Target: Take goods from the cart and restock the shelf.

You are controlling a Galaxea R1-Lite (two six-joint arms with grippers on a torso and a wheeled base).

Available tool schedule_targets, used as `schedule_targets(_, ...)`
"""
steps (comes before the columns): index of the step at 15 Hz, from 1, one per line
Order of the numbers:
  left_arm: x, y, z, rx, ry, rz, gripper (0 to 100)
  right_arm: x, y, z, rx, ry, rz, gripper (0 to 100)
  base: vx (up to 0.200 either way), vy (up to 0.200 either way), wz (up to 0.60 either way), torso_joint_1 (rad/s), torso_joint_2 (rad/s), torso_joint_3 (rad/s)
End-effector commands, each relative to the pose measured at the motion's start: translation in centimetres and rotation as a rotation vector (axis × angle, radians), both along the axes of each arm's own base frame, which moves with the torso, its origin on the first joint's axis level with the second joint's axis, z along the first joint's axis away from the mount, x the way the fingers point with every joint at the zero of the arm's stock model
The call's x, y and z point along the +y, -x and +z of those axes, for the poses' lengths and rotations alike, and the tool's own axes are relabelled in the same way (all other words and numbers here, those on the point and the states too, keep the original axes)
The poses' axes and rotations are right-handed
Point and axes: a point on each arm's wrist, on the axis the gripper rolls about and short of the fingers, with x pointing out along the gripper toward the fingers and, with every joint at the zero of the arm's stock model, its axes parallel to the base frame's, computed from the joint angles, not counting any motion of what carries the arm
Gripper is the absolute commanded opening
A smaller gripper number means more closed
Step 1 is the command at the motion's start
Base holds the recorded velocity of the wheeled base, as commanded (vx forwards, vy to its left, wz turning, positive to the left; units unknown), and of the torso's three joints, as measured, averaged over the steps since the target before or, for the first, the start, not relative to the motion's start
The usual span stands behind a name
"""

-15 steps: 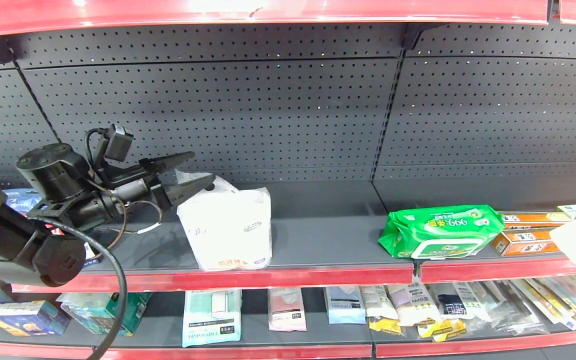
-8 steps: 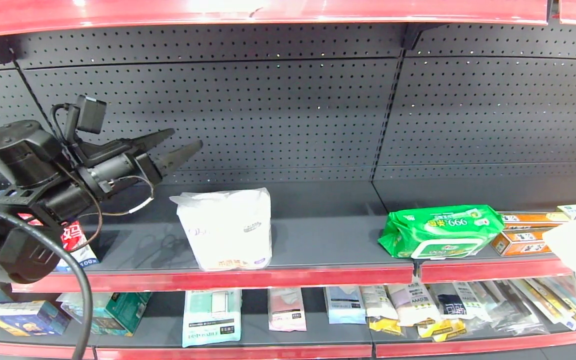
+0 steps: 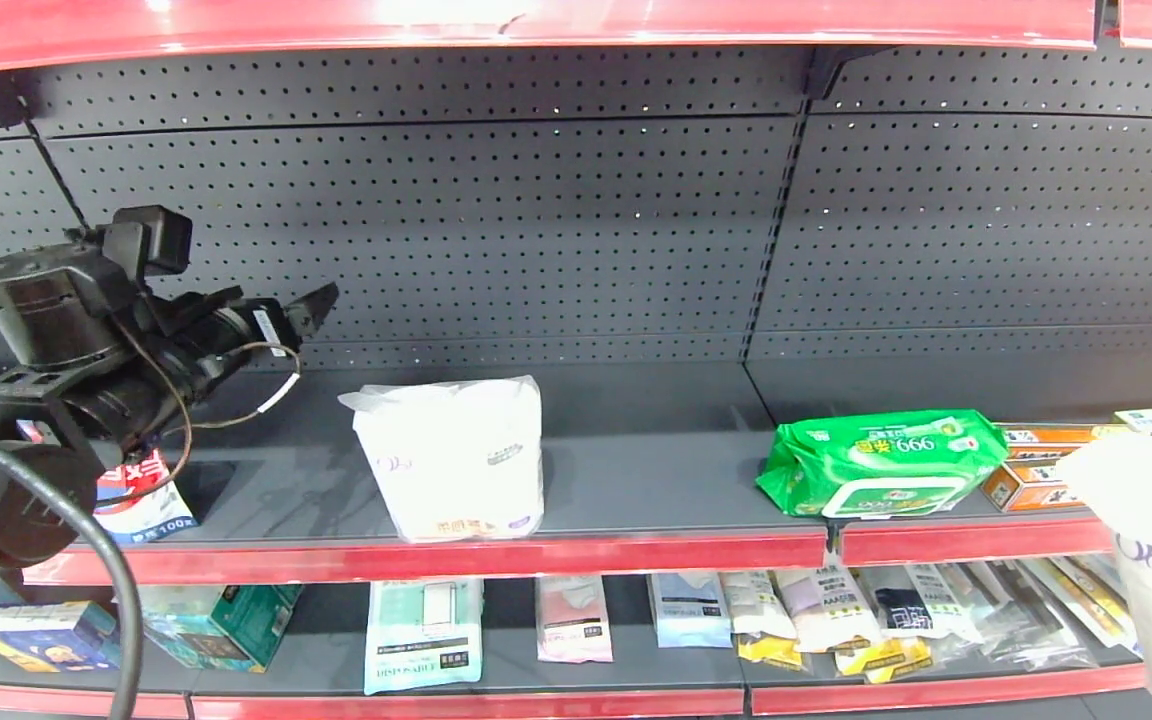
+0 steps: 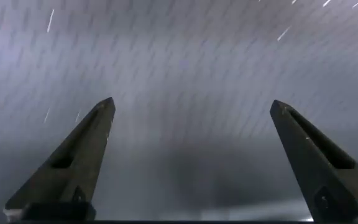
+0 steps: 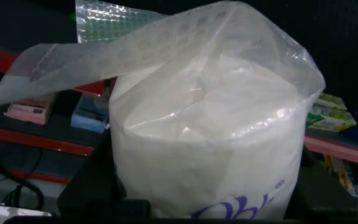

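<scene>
The left gripper's fingers (image 4: 79,155) are spread wide and hold nothing, a second after they sat at the top of a white, plastic-wrapped pack of tissue (image 3: 456,455). The left gripper (image 3: 286,305) has since lifted off and drawn back toward the left end of the bay, and now hangs before the grey perforated back panel (image 3: 536,220). The pack has not moved. It stands upright on the grey shelf board with the red front strip (image 3: 636,470), close to the front edge, so that item looks delivered.

At the right edge of the head view a second white tissue pack in clear film (image 3: 1151,540) has slid a little further into the picture. In the wrist view it sits between the dark fingers of the right gripper (image 5: 207,208), closed on its sides, and is probably the next item to go up.

A green soft pack of wet wipes (image 3: 881,462) and a stack of flat orange cartons (image 3: 1046,480) fill the right of the shelf, and a small red, white and blue packet (image 3: 141,490) stands at the left. The bare stretch between the first pack and the wipes looks like the likeliest landing spot. The loose film top of the held pack could snag on the way in.
</scene>
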Motion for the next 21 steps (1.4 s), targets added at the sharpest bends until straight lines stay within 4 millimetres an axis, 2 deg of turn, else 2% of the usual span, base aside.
schedule_targets(1,-0.5,5.4,5.0,0.036,0.020,0.069,100,0.0,-0.1,0.1,-0.003,-0.006,0.010,0,0.000,0.000,0.00,0.000,0.00,0.000)
schedule_targets(2,-0.6,7.8,6.1,0.050,0.018,0.051,100,0.0,0.0,0.1,-0.006,-0.008,0.019,0,0.000,0.000,0.00,0.000,0.00,0.000)
schedule_targets(3,-0.9,12.2,7.5,0.088,0.010,-0.001,100,0.0,0.0,0.1,-0.004,-0.013,0.017,0,0.000,0.000,0.00,0.000,0.00,0.000)
schedule_targets(4,-0.8,16.3,7.9,0.125,0.003,-0.053,100,0.0,0.0,-0.1,-0.003,-0.022,0.016,0,0.000,0.000,0.00,0.000,0.00,0.000)
schedule_targets(5,-0.2,20.6,7.5,0.174,-0.013,-0.082,100,0.1,0.0,-0.3,0.003,-0.023,0.021,0,0.000,0.000,0.00,0.000,0.00,0.000)
schedule_targets(7,1.1,27.5,5.9,0.203,-0.046,-0.118,100,0.1,-0.1,-0.4,0.013,-0.027,0.021,0,0.000,0.000,0.00,0.000,0.00,0.000)
schedule_targets(8,1.6,30.0,5.0,0.196,-0.058,-0.149,100,0.1,-0.1,-0.4,0.014,-0.027,0.021,0,0.000,0.000,0.00,0.000,0.00,0.000)
schedule_targets(9,1.9,31.6,4.3,0.192,-0.071,-0.171,100,0.1,-0.1,-0.3,0.013,-0.027,0.023,0,0.000,0.000,0.00,0.000,0.00,0.000)
schedule_targets(10,2.4,34.5,2.8,0.193,-0.100,-0.209,100,0.1,-0.2,-0.3,0.014,-0.027,0.023,0,0.000,0.000,0.00,0.000,0.00,0.000)
schedule_targets(11,2.8,36.1,1.4,0.190,-0.119,-0.216,100,0.1,-0.1,-0.4,0.014,-0.027,0.021,0,0.000,0.000,0.00,0.000,0.00,0.000)
schedule_targets(13,3.1,37.3,-1.1,0.168,-0.123,-0.198,100,0.1,-0.1,-0.4,0.011,-0.027,0.024,0,0.000,0.000,0.00,0.000,0.00,0.000)
schedule_targets(16,3.1,37.5,-3.6,0.168,-0.141,-0.192,100,0.1,-0.2,-0.3,0.014,-0.024,0.025,0,0.000,0.000,0.00,0.000,0.00,0.000)
schedule_targets(19,2.9,36.7,-4.9,0.174,-0.177,-0.202,100,0.1,-0.2,-0.3,0.013,-0.024,0.025,0,0.000,0.000,0.00,0.000,0.00,0.000)
schedule_targets(21,2.8,36.2,-5.6,0.168,-0.192,-0.206,100,0.1,-0.3,-0.3,0.017,-0.024,0.025,0,0.000,0.000,0.60,0.002,0.00,-0.005)
